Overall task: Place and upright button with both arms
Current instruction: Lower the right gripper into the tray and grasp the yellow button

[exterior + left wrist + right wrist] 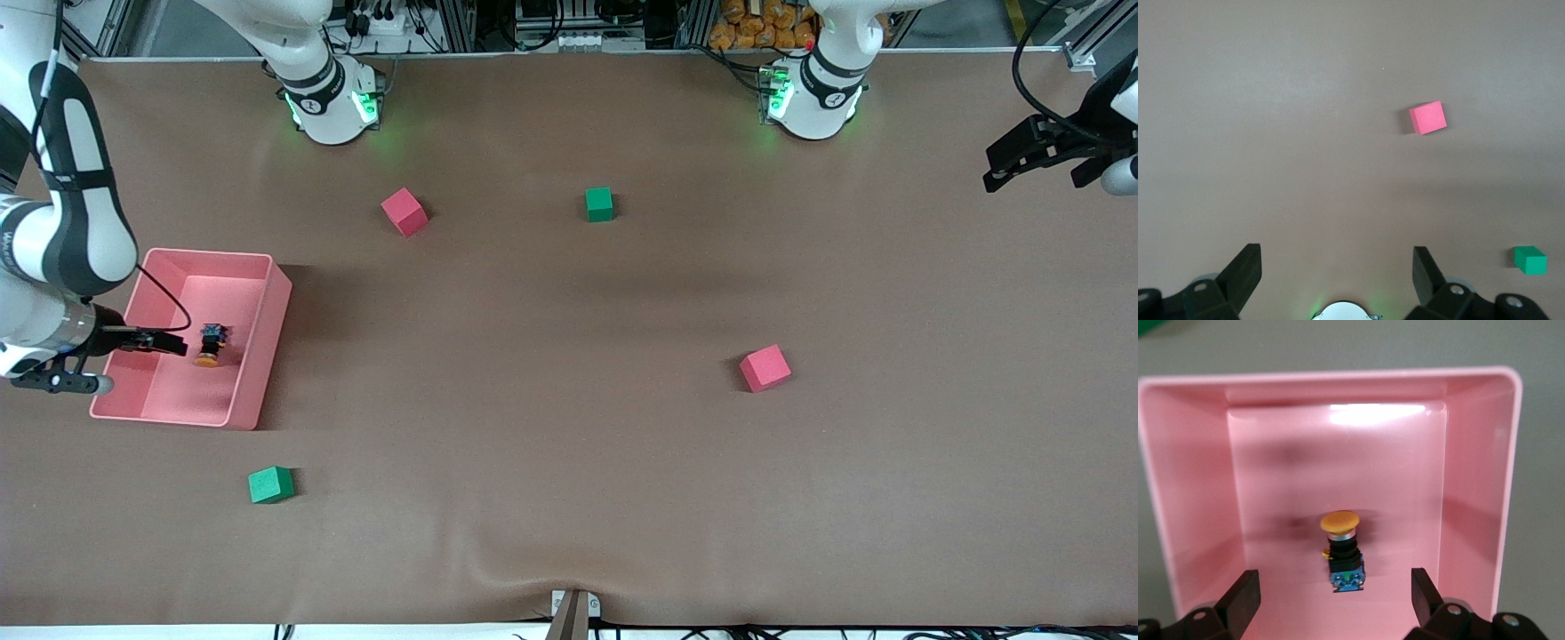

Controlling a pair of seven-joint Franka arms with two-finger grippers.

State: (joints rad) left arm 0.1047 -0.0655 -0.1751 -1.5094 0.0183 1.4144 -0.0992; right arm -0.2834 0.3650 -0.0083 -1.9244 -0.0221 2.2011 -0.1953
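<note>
Button lying on its side in pink bin, mid-left of front frame, orange cap twd front camera. Prob. light, rigid, small; smooth round cap likely slippery, so best pinched across black body. Right tool above bin, short of button, jaws wide apart, holding nothing. Left tool upper right of frame, waiting over bare surface, jaws also wide, empty.

No legible text, labels or numbers anywhere.
</note>
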